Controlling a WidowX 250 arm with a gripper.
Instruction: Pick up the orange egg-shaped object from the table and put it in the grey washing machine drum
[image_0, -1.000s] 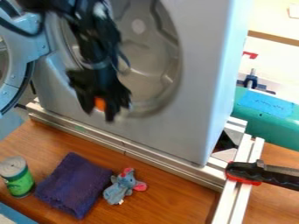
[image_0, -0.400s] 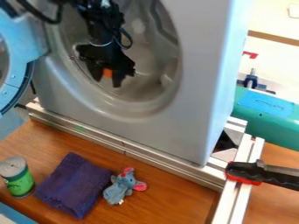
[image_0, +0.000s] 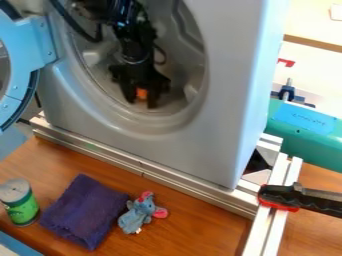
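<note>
End effector (image_0: 141, 100) fingers hang down within the round mouth of the drum (image_0: 177, 67), upper left of centre, and appear clamped on a small orange thing (image_0: 141, 93) (only a bit of it shows, so its shape is hard to tell). Gripped low between the fingers, the orange thing sits inside the drum opening. At left, the door (image_0: 41, 45) stands swung open, which gives the arm (image_0: 133, 45) its way in from the top.

Metal rails (image_0: 167, 177) run along the foot of the grey machine (image_0: 220, 125), probably to keep it from sliding; a black and red clamp (image_0: 294, 197) grips the frame at lower right, likely for the same reason.

As containers go, the drum is the big one, while a green can (image_0: 20, 202) stands upright at lower left, its contents hidden. Beside it on the desk (image_0: 207, 225) lies a purple cloth (image_0: 83, 212), with a grey-blue plush toy (image_0: 139, 215) just right of it.
</note>
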